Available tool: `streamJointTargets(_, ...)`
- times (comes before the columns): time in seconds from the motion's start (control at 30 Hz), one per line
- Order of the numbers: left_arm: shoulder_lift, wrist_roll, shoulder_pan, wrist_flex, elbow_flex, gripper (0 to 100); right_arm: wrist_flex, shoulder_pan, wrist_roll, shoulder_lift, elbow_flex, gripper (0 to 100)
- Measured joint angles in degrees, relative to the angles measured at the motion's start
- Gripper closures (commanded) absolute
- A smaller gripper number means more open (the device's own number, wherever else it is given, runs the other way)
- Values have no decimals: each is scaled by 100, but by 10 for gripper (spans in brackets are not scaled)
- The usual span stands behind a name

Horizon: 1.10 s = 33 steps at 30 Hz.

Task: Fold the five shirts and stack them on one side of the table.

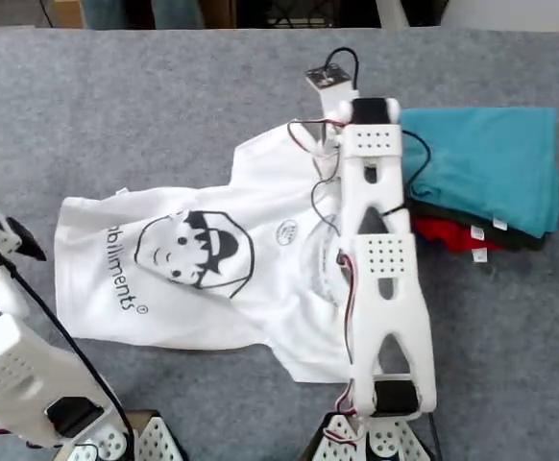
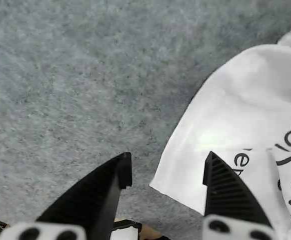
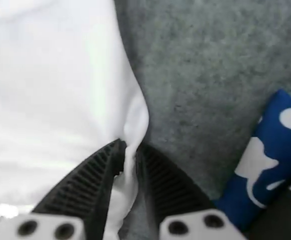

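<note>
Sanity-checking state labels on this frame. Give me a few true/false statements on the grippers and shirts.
1. The right gripper is shut on the white cotton T-shirt with the cartoon face print. True.
2. The left gripper is clamped on that T-shirt. False: it is open, at the shirt's corner.
3. A folded teal shirt tops the stack of folded shirts. True.
4. The white T-shirt lies folded on the stack. False: it is spread out on the grey table cover beside the stack.
</note>
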Motion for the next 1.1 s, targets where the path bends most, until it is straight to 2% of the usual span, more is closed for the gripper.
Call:
streamJointTargets(0.1, 0, 589, 343, 0, -290, 749, 0, 105, 211, -246, 404, 976)
streamJointTargets(0.27, 114, 1301, 1292, 0, -422, 754, 0, 70, 431, -598, 791, 880)
streamJointTargets(0.43, 668, 1020, 1855, -97, 211, 755, -352, -44, 457, -642, 853, 868)
streamJointTargets(0.57, 1371, 633, 1829, -809, 1108, 769, -1002, -35, 448, -642, 870, 868)
streamJointTargets(0.7, 1618, 396, 1565, -1002, 1380, 915, -1345, -88, 132, -633, 870, 868)
streamJointTargets(0.77, 1618, 229, 1442, -862, 1398, 973, -1424, -149, -141, -607, 870, 868)
streamJointTargets(0.97, 1723, -492, 1073, 97, 1626, 957, -1424, -167, -615, -475, 589, 868)
streamJointTargets(1.1, 1723, -695, 870, 229, 1864, 950, -1046, -167, -615, -440, 185, 868)
